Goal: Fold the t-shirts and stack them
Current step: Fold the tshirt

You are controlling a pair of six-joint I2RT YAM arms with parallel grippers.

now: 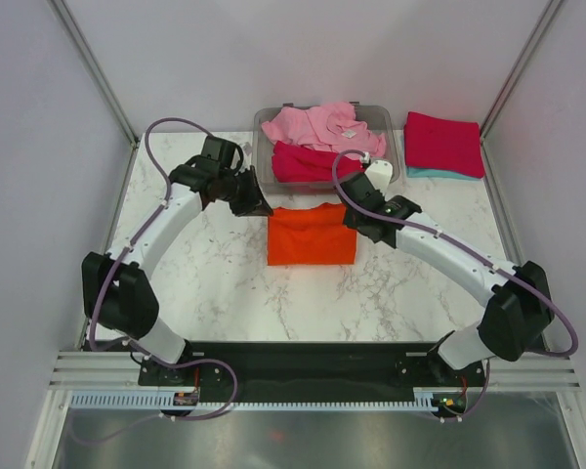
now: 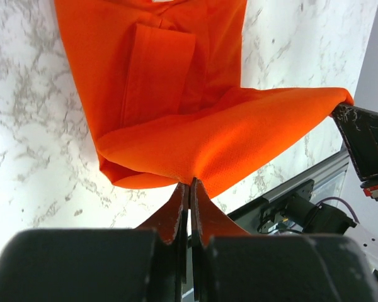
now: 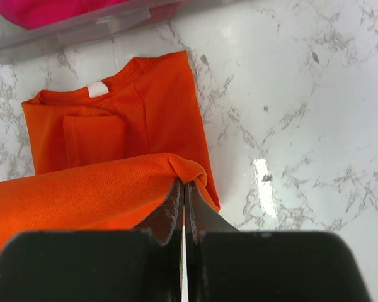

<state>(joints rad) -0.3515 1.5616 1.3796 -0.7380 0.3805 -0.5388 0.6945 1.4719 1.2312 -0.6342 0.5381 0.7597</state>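
The orange t-shirt (image 1: 311, 236) lies partly folded on the marble table (image 1: 225, 283), in front of the bin. My left gripper (image 1: 255, 204) is shut on its far left edge and my right gripper (image 1: 355, 217) is shut on its far right edge. Both hold that edge lifted and stretched between them, over the flat part with the collar and white label (image 3: 97, 89). The wrist views show the cloth pinched at the left fingertips (image 2: 190, 182) and the right fingertips (image 3: 183, 182). A pink t-shirt (image 1: 317, 125) and a crimson-magenta t-shirt (image 1: 308, 163) lie in the bin.
The grey see-through bin (image 1: 395, 156) stands at the back centre. A folded stack, crimson t-shirt (image 1: 443, 143) on a teal one (image 1: 439, 174), sits at the back right. Frame posts and white walls enclose the table.
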